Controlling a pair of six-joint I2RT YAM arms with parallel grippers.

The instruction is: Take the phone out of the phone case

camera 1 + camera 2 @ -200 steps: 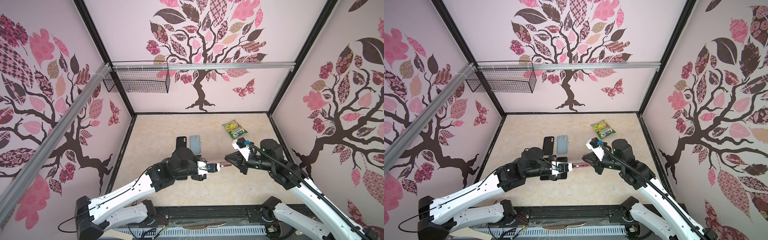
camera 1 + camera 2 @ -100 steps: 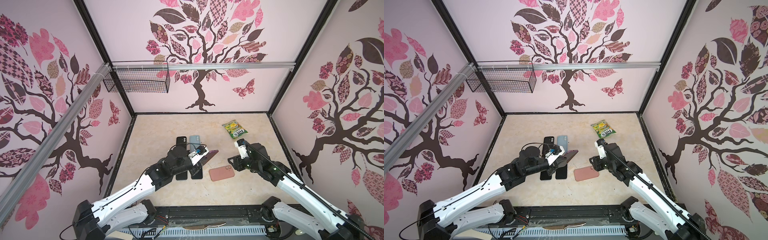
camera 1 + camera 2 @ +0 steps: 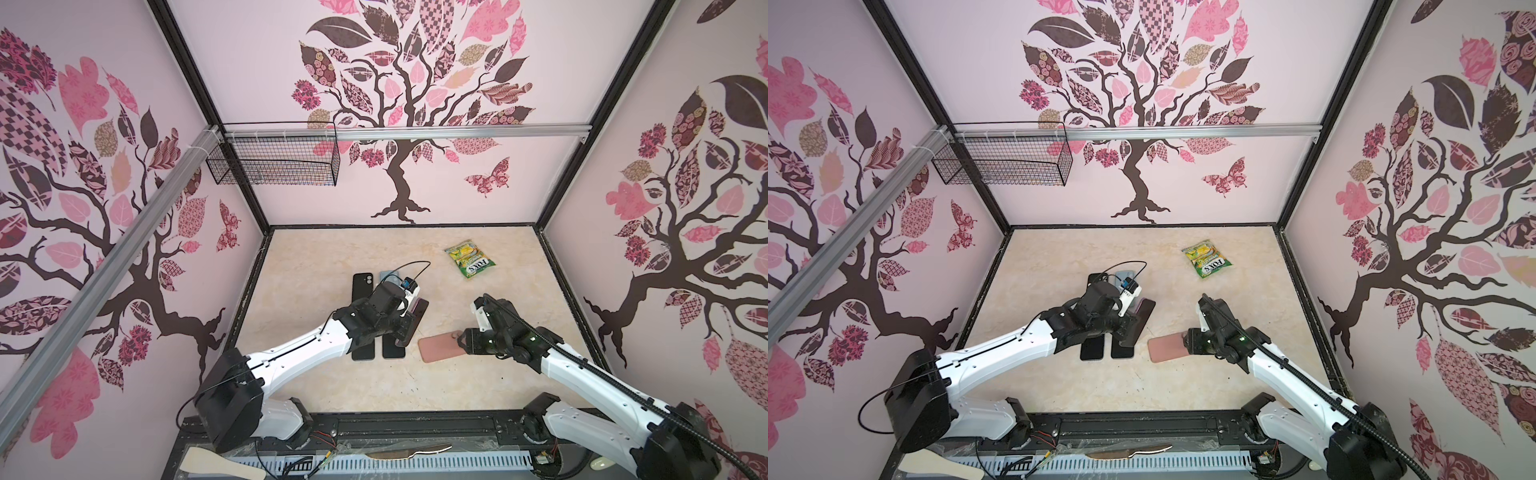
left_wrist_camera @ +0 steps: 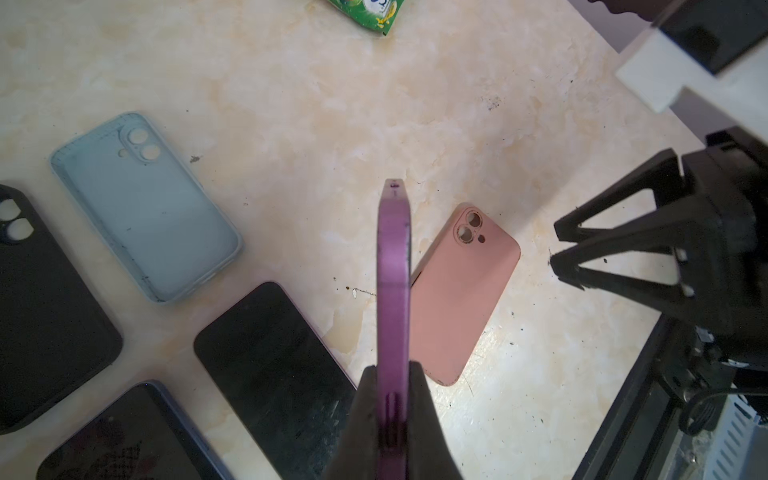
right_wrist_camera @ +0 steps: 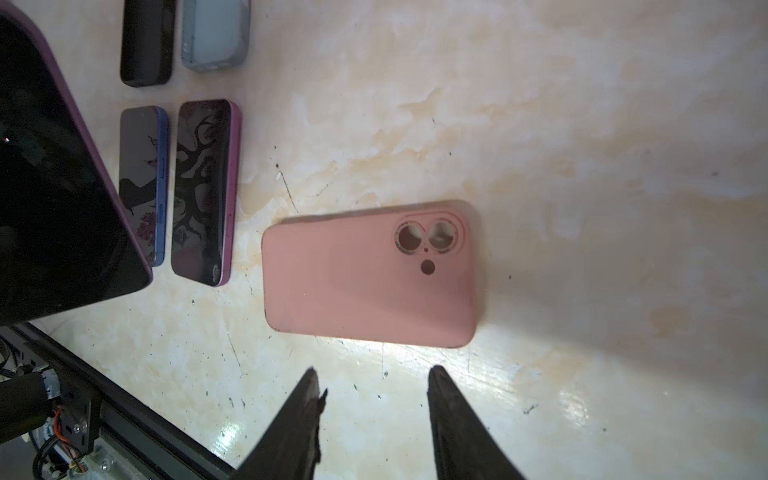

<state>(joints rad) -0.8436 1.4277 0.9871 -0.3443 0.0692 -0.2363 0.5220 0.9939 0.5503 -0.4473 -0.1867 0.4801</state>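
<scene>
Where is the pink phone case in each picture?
Top view: pink case lies flat on the table, right of the purple phone.
Top view: same spot.
Left wrist: the case peeks out behind the phone's purple edge.
Right wrist: the case lies just past the open right fingers.
Shared landmark: the purple phone, held by the left fingers.

Lab enclosure: tree-decal walls, aluminium rail, wire basket.
</scene>
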